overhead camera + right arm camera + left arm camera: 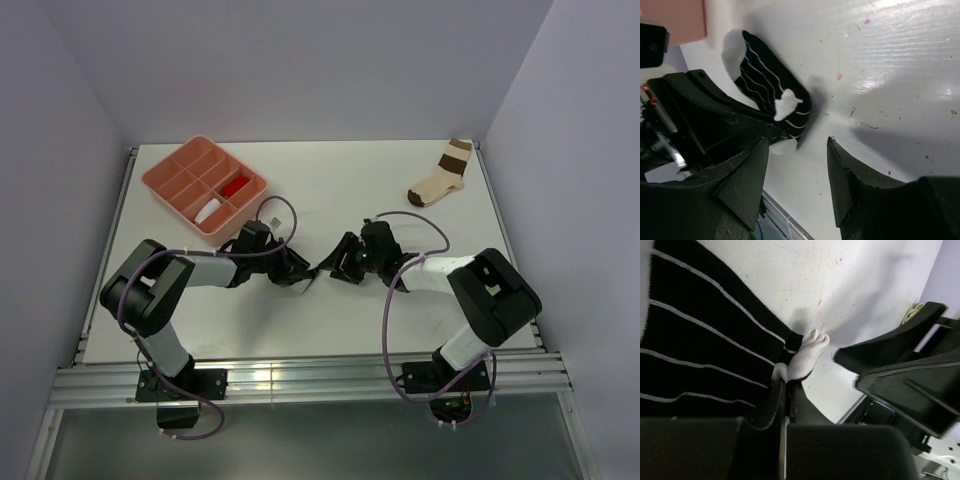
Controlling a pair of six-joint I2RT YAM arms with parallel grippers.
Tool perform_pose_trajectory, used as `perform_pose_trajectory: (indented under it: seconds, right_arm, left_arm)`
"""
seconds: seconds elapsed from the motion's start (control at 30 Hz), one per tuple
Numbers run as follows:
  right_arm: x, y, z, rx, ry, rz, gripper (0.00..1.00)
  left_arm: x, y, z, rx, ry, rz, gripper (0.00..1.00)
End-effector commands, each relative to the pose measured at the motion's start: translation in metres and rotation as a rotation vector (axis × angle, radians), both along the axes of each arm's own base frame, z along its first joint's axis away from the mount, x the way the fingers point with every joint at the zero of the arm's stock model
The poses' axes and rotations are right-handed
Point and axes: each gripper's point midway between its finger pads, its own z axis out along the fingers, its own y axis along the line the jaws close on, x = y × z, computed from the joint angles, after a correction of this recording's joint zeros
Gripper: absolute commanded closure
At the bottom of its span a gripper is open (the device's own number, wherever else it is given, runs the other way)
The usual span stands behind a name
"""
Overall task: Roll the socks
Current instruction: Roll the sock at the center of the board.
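The black sock with thin white stripes (700,340) lies on the white table, its white patch (807,357) near the pinched end. My left gripper (785,390) is shut on that end of the striped sock. In the right wrist view the sock (770,82) lies just beyond my right gripper (797,170), which is open and empty, a short way off it. In the top view both grippers meet at mid-table, left (300,272) and right (340,265), and the sock between them is mostly hidden. A white sock (208,211) and a red-ended one (236,186) sit in tray compartments.
A pink compartment tray (160,180) stands at the back left. A cream sock with broad brown bands (441,177) lies at the back right. Grey walls close in both sides. The left arm's body (700,120) crowds the right gripper's left side.
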Motion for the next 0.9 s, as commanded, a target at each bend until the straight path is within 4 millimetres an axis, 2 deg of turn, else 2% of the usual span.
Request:
perform_pose_trajectory:
  seconds: [0.0, 0.4, 0.7, 0.87]
  right_arm:
    - [0.007, 0.015, 0.004, 0.035, -0.038, 0.020, 0.43]
    - [0.002, 0.027, -0.029, 0.034, 0.035, 0.063, 0.46]
    - [0.000, 0.032, -0.043, 0.042, 0.058, 0.084, 0.50]
    - [-0.003, 0.034, -0.052, 0.037, 0.071, 0.092, 0.56]
  left_arm:
    - [-0.004, 0.001, -0.003, -0.041, 0.069, 0.014, 1.00]
    - [-0.006, 0.012, -0.017, -0.074, 0.159, 0.071, 1.00]
    - [-0.010, 0.012, -0.021, -0.107, 0.195, 0.075, 0.99]
    - [-0.010, 0.013, -0.021, -0.108, 0.195, 0.071, 1.00]
